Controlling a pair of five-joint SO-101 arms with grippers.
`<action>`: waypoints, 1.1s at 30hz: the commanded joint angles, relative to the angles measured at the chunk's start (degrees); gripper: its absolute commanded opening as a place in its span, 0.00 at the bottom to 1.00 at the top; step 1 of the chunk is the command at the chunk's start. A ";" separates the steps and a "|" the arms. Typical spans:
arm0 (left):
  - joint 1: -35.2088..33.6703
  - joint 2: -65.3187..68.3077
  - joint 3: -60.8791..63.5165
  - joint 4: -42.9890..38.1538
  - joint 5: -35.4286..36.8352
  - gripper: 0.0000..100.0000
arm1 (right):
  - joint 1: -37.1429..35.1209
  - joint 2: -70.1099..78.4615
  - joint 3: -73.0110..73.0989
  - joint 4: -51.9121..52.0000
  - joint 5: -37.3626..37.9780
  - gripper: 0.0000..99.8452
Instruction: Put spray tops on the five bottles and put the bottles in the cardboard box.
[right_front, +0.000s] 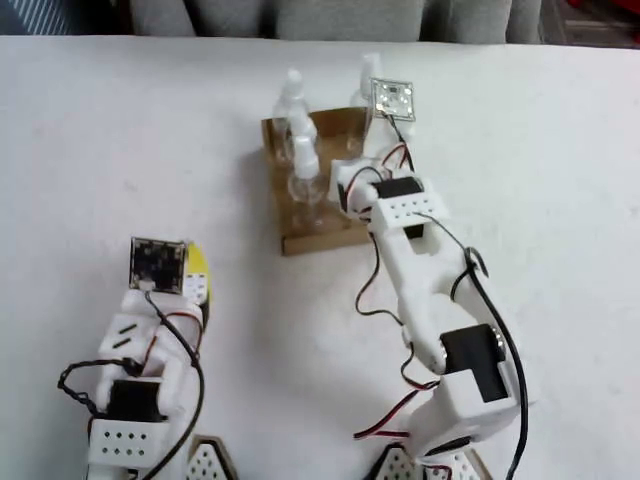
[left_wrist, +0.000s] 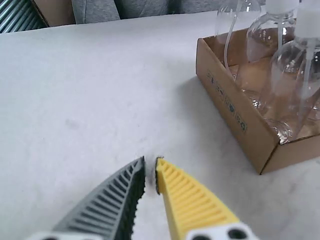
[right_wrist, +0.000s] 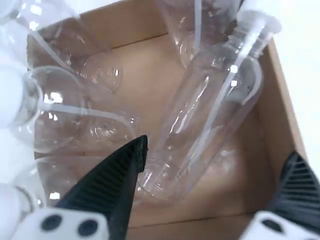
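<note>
Nearest, the left gripper hangs clenched on nothing over the table, well apart from the cardboard box to its far right. Farther out, the right gripper is spread wide over that box, straddling a leaning bottle whose long axis runs away between the jaws; other bottles stand beside it.
</note>
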 joint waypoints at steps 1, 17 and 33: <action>-0.40 -0.31 -0.18 -2.20 -0.62 0.06 | -0.57 -1.01 -2.81 -0.75 -3.34 0.37; -0.40 -0.31 -0.18 -2.20 -0.62 0.06 | -1.10 -1.01 -2.90 -0.66 -7.21 0.37; -0.40 -0.31 -0.18 -2.02 -0.62 0.06 | 0.04 -1.01 -2.81 -0.75 -7.30 0.37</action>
